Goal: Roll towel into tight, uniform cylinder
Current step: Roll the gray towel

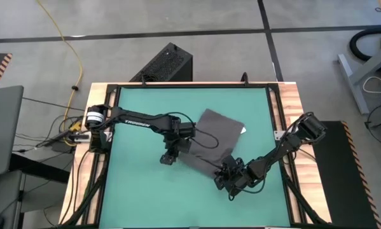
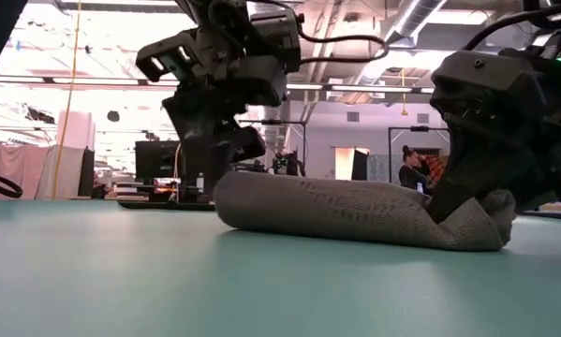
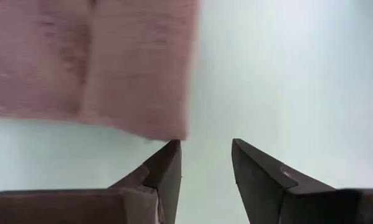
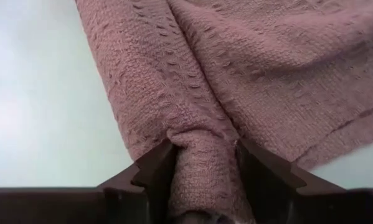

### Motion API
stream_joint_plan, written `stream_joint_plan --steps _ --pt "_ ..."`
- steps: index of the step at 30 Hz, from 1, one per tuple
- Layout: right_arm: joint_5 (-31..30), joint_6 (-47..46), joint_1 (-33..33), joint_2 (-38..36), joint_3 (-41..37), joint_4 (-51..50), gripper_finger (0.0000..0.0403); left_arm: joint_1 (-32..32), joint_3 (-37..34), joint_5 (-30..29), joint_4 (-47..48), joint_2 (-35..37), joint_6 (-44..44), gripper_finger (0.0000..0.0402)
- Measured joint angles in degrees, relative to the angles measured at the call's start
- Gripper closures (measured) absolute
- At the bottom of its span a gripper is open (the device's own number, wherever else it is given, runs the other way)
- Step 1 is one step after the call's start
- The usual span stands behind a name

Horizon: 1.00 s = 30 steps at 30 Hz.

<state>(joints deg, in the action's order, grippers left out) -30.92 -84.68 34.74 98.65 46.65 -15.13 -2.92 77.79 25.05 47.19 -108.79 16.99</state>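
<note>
The dark grey towel (image 1: 219, 135) lies slantwise on the green table top, its flat part on the far side with a small white tag (image 1: 243, 130) at its right edge. Its near edge is rolled into a low roll (image 2: 355, 213). My left gripper (image 1: 169, 159) hangs open just above and off the roll's left end (image 3: 142, 112), nothing between its fingers (image 3: 167, 165). My right gripper (image 1: 227, 178) is at the roll's right end, shut on it. My right gripper pinches the right end of the towel's roll (image 4: 202, 162) between its two fingers, several layers of cloth filling the gap. The fingers (image 4: 155, 168) slant down from the table's near right side and point along the roll. The roll lies on the table.
Bare green table top (image 1: 139, 197) lies to the left of and nearer than the towel. A wooden frame (image 1: 292, 114) rims the table. A black box (image 1: 168, 63) stands on the floor beyond the far edge. A person (image 2: 413, 168) shows far off in the room.
</note>
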Motion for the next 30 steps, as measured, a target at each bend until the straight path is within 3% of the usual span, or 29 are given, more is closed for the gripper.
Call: stream_joint_plan --steps 11,15,17,19,26,30 --pt "-0.19 -0.4 -0.02 0.0 0.0 -1.24 0.0193 -0.71 -0.66 3.12 -1.01 6.8 1.78 0.0274" --pt "-0.76 -0.4 -0.02 0.02 -0.02 -1.38 0.0193 0.08 -6.24 11.1 -12.79 10.91 1.19 0.0274" --pt "-1.35 -0.4 0.0 0.04 -0.02 -1.38 0.0193 1.74 -10.31 12.27 -20.89 11.54 0.21 0.0274" --pt "-1.53 -0.4 -0.04 0.07 -0.04 -1.34 0.0193 3.69 -13.99 9.11 -26.95 11.44 0.15 0.0274" --pt "-1.57 -0.42 -0.11 0.07 -0.04 -1.25 0.0193 9.08 -21.21 -11.34 -41.97 10.14 7.21 0.0274" --pt "-1.51 -0.46 -0.24 0.07 -0.04 -1.18 0.0193 10.22 -21.3 -14.86 -45.32 10.21 7.89 0.0274"
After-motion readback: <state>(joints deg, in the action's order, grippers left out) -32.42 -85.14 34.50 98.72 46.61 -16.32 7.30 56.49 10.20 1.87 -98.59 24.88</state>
